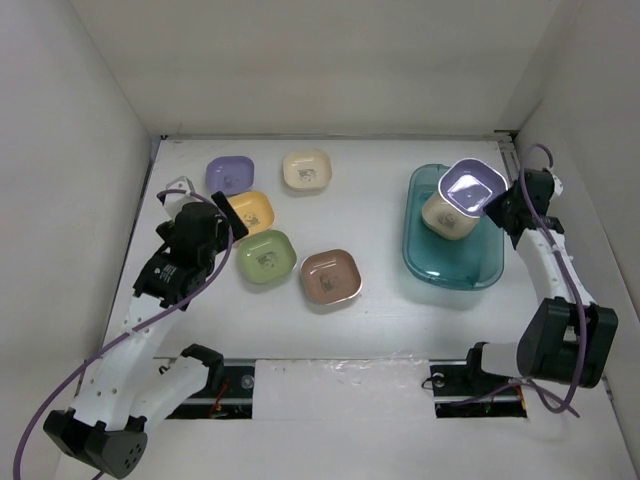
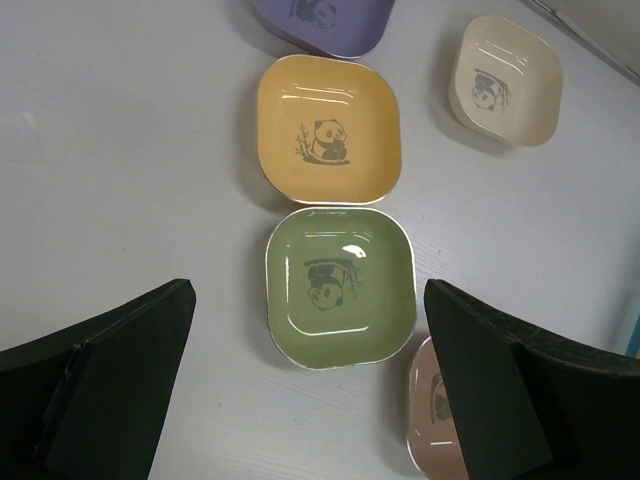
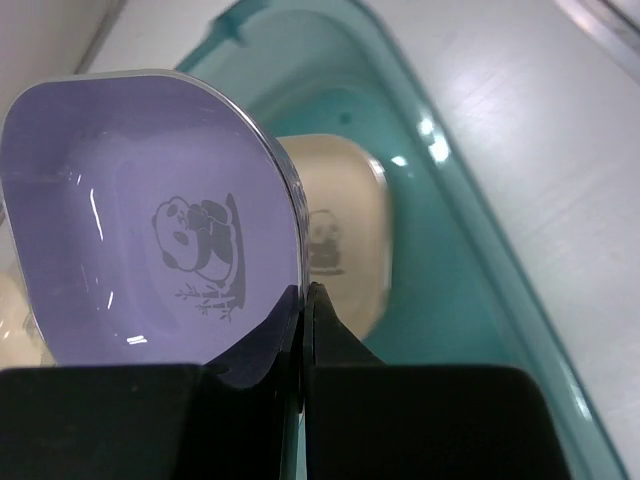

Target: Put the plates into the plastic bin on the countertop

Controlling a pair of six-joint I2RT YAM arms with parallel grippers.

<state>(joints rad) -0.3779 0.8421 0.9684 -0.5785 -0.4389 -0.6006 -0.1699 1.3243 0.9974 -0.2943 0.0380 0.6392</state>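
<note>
My right gripper is shut on the rim of a purple plate, holding it tilted over the teal plastic bin. A cream plate lies in the bin under it. My left gripper is open and empty above the green plate. On the countertop also lie a yellow-orange plate, a purple plate, a cream plate and a brown plate.
White walls close the countertop at the back and both sides. The bin stands close to the right wall. The loose plates cluster in the left and middle of the surface.
</note>
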